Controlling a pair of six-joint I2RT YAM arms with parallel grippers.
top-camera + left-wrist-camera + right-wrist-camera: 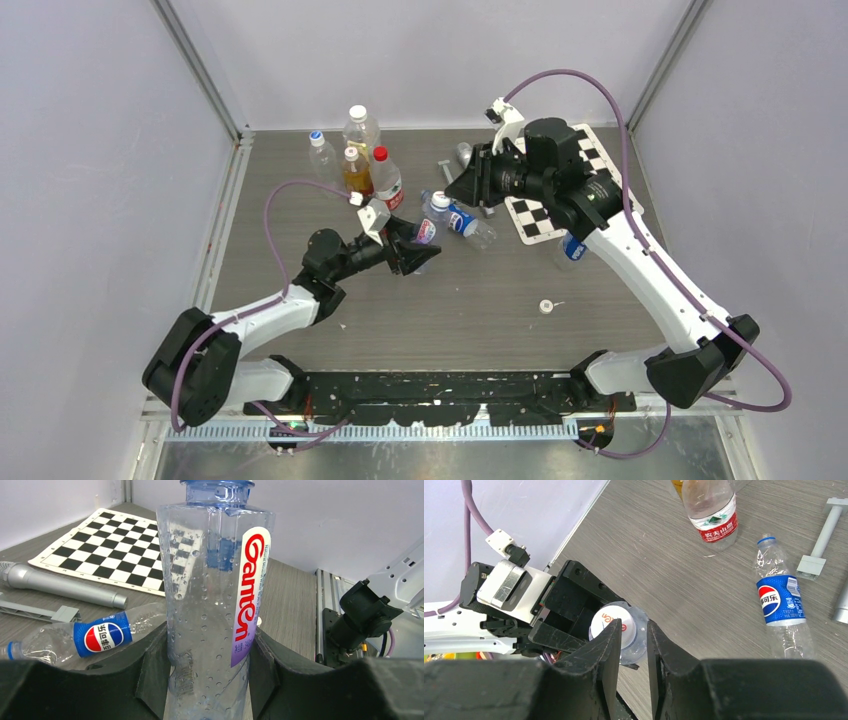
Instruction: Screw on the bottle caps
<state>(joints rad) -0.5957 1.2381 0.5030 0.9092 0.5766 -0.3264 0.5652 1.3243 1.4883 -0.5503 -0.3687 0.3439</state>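
Down by the near edge, right of centre, a loose cap lies alone on the worktop, waiting its turn. Mid-worktop is where the action is. The left gripper stands about half open, its pads pressed on either side of the Ganten bottle, which it holds upright and clear of everything else. And on the bottle's mouth sits the white cap, logo facing up. The right gripper reaches in from the far right side, its jaws drawn narrow near that cap but, by the look of it, not holding it.

So no twist is under way on the first bottle: cap seated, but only the left gripper engaged. The next move calls for the right gripper to open and take the cap, then turn about the bottle's own axis with a light push down. The left must hold firm so the bottle doesn't spin along. If the cap sits crooked the thread may skip, and whether it is square I can't tell.

Just beyond, the Pepsi bottle lies on its side. A blue-labelled bottle peeks out under the right arm. Further back, the chessboard fills the far right corner, and the red-labelled bottle stands towards the far left.
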